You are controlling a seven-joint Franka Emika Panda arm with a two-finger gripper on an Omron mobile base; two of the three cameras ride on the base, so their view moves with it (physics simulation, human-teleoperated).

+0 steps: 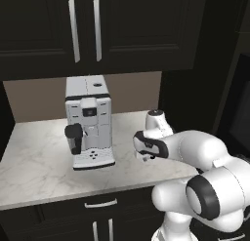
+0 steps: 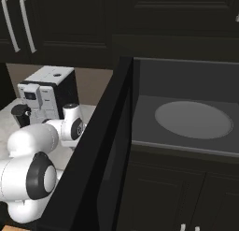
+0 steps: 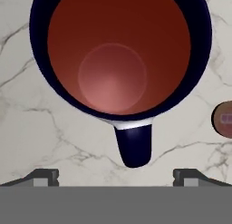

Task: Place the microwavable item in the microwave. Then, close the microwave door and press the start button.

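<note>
Gripper [image 3: 116, 174] poised over the mug [image 3: 120, 55] on the marble bench [image 3: 27, 128].
Fingers spread apart, empty; the mug stands upright directly beneath, its dark blue handle [image 3: 134, 145] pointing between them.

Jaws spread wide over the mug [image 3: 118, 55], handle at 6 o'clock between them, bare marble worktop [image 3: 27, 128] either side; bottle cap [image 3: 224, 119] near at 3 o'clock; coffee machine [image 1: 89, 122] at 9 o'clock of the arm; open microwave door [image 2: 100, 146] juts beside it; cavity [image 2: 186, 85] with its turntable [image 2: 193, 119] unobstructed
</note>
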